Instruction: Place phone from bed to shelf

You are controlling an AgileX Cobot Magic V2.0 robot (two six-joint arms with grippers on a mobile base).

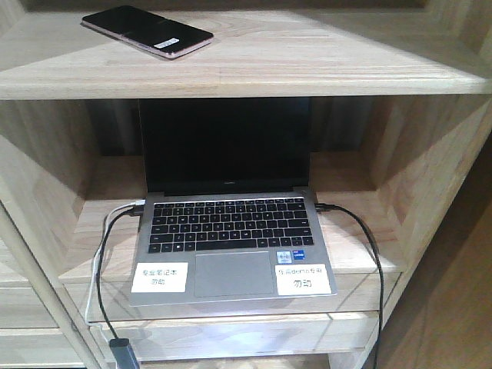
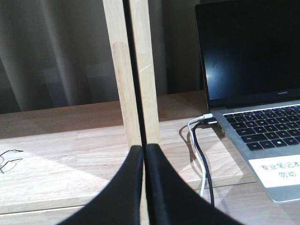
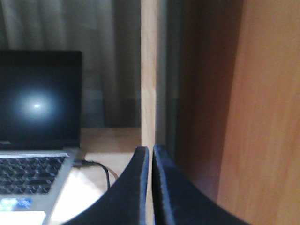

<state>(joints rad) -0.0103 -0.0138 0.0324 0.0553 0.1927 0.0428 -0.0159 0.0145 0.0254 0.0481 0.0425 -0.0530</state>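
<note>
pale wood shelf (image 1: pixel 323 65), phone (image 1: pixel 147 31) on top plank, laptop (image 1: pixel 231 231) below

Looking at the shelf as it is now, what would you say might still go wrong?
The phone lies on the top plank of the shelf near its front edge; a bump might knock it off. Both the left pincer and right pincer, shut and empty, sit close to the laptop and its cables, which could snag on withdrawal.

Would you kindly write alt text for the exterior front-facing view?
A black phone lies flat on the top board of a pale wooden shelf. In the compartment below, an open grey laptop with a dark screen has cables plugged into both sides.
</note>
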